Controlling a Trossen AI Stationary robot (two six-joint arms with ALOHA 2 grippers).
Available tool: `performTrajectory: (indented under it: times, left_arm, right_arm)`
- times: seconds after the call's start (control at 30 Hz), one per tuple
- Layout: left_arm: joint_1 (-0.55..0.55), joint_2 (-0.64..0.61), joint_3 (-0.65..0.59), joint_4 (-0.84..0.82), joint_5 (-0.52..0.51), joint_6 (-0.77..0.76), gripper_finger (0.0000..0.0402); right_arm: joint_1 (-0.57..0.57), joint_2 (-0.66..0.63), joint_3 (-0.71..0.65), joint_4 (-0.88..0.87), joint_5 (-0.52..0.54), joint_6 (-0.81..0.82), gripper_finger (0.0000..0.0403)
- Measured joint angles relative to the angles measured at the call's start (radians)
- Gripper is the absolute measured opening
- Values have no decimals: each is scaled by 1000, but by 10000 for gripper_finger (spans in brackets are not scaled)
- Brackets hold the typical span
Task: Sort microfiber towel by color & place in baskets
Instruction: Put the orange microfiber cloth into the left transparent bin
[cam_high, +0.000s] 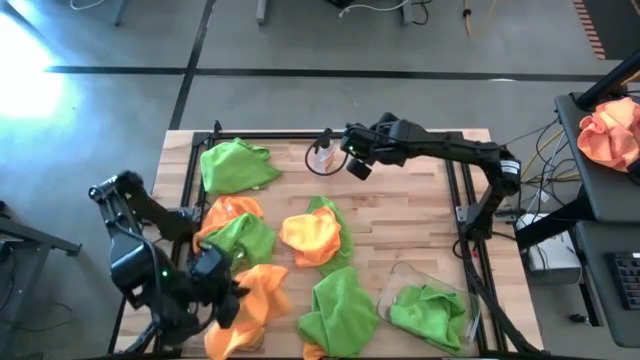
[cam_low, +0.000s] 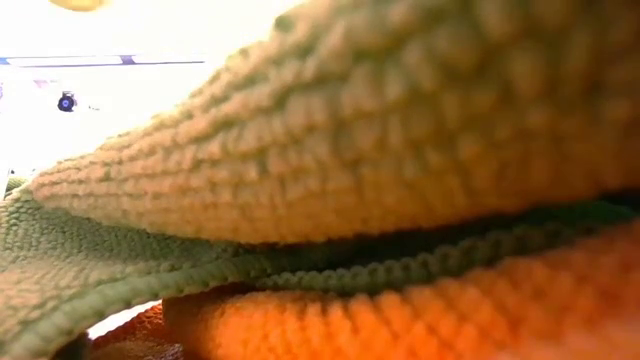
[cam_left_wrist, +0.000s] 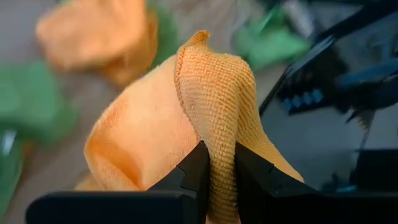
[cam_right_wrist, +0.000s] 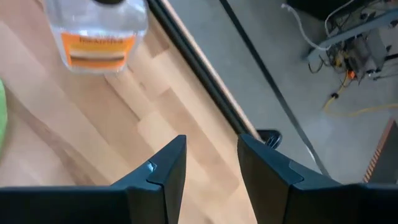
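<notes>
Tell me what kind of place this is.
Probably a robotics lab or workshop, not a home. A wooden table on a black metal frame stands on a bare concrete floor marked with dark lines, and loose cables run to gear on a side desk.

Overhead camera looks down at a slant on the whole tabletop (cam_high: 400, 225); the low camera is pressed against towels (cam_low: 380, 130); each wrist camera looks closely past its own pincer, sharing that tabletop.
</notes>
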Motion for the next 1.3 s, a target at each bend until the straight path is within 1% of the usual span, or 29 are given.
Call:
performTrajectory:
  times: [0.13, 0.2, 0.37, 0.47, 0.63, 0.7, 0.8, 0.97, 1.13, 1.2, 1.3]
  left_arm:
    - [-34, 43, 0, -81, 141, -127, 41]
    - [-52, 66, 0, -119, 181, -167, 41]
    - [-97, 111, -1, -196, 194, -276, 41]
    - [-134, 134, -1, -213, 210, -353, 41]
    - [-201, 168, -2, -249, 282, -515, 41]
    - [-221, 179, -2, -258, 285, -558, 41]
    - [-221, 183, -2, -264, 284, -559, 41]
    - [-203, 184, -13, -269, 242, -548, 41]
    - [-197, 183, -17, -269, 239, -540, 42]
    - [-197, 183, -17, -269, 239, -538, 48]
    - [-197, 183, -17, -269, 239, -531, 67]
  right_arm:
    - [0, 0, -35, -1, -40, 28, 141]
    - [0, 0, -45, 1, -47, 33, 141]
    - [10, 0, -47, 2, -52, 36, 136]
    - [14, 0, -47, 2, -52, 36, 133]
    - [18, 0, -47, 2, -52, 36, 134]
    - [18, 0, -47, 2, -52, 36, 136]
    - [18, 0, -47, 4, -52, 36, 136]
    - [18, 0, -47, 6, -52, 36, 129]
    - [18, 0, -47, 6, -53, 36, 128]
    - [18, 0, -47, 6, -53, 36, 131]
    - [18, 0, -47, 6, -54, 36, 137]
